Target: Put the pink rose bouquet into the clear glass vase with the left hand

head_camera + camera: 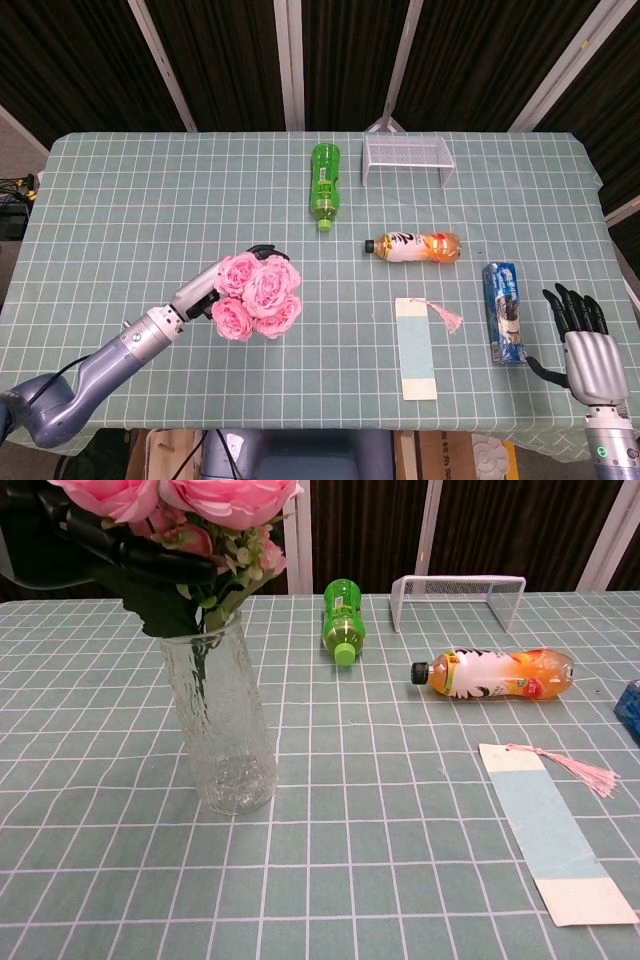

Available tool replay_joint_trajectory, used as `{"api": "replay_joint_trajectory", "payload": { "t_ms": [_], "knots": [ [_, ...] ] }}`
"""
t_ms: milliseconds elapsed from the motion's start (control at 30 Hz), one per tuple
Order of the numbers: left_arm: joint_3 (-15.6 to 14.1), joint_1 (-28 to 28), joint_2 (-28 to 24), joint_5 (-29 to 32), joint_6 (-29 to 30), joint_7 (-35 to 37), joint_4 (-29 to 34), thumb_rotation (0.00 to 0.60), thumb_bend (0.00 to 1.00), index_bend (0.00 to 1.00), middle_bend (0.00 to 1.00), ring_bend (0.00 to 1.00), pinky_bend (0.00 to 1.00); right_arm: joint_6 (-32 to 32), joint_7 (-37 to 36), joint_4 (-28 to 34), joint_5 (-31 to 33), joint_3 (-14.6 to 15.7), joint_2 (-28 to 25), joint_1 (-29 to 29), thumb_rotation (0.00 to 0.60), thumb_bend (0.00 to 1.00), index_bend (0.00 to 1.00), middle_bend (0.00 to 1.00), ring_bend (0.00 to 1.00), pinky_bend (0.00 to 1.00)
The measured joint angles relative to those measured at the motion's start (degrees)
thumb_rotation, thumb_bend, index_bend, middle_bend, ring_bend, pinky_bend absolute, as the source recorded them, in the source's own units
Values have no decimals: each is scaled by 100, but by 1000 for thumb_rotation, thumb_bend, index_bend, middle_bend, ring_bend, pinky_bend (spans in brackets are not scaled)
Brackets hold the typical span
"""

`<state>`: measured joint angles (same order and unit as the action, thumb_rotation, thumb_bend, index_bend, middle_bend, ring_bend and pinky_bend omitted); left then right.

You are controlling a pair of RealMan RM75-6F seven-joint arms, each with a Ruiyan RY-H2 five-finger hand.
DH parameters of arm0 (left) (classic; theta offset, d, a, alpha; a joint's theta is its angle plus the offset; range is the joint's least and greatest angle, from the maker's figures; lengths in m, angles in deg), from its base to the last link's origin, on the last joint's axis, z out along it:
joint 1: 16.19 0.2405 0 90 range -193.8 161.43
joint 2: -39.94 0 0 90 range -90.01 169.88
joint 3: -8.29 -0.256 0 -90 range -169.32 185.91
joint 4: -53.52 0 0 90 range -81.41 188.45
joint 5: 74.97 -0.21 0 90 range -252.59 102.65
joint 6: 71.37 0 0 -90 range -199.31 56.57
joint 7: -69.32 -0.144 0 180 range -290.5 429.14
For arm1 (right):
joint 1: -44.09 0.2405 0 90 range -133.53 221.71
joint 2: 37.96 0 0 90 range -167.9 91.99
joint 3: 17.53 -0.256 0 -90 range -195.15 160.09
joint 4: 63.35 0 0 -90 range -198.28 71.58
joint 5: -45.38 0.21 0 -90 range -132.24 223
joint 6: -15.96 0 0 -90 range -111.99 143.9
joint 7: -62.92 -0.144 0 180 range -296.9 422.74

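The pink rose bouquet [255,297] stands over the clear glass vase [220,720]; its stems reach down through the vase's mouth. In the chest view the blooms [180,498] and leaves sit just above the rim. My left hand [203,290] grips the bouquet below the blooms, and its dark fingers [105,545] wrap the stems at the leaves. In the head view the roses hide the vase. My right hand [583,345] hovers open, fingers spread, at the table's front right corner, holding nothing.
A green bottle [325,183] and a wire rack [405,155] lie at the back. An orange drink bottle [415,245] lies mid-table. A pale blue bookmark with a pink tassel [417,345] and a blue packet [505,312] lie toward the right front.
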<state>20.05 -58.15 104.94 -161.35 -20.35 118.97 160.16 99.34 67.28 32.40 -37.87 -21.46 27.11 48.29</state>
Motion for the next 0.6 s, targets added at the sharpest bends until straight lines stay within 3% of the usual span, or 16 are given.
{"api": "replay_joint_trajectory", "payload": {
  "t_ms": [367, 467, 600],
  "knots": [
    [-166, 84, -720, -80, -31, -197, 174, 600, 237, 139, 116, 0, 29, -10, 38, 5, -4, 5, 28, 7, 600, 190, 91, 39, 0, 0],
    [-221, 208, -867, -87, 126, -782, 215, 600, 237, 143, 122, 0, 29, 3, 68, 9, -6, 6, 39, 3, 600, 189, 92, 39, 0, 0],
    [-304, 457, -1035, -29, 479, -2118, 356, 600, 237, 153, 130, 0, 28, 21, 89, 24, -24, 12, 42, -4, 600, 188, 92, 39, 0, 0]
  ]
}}
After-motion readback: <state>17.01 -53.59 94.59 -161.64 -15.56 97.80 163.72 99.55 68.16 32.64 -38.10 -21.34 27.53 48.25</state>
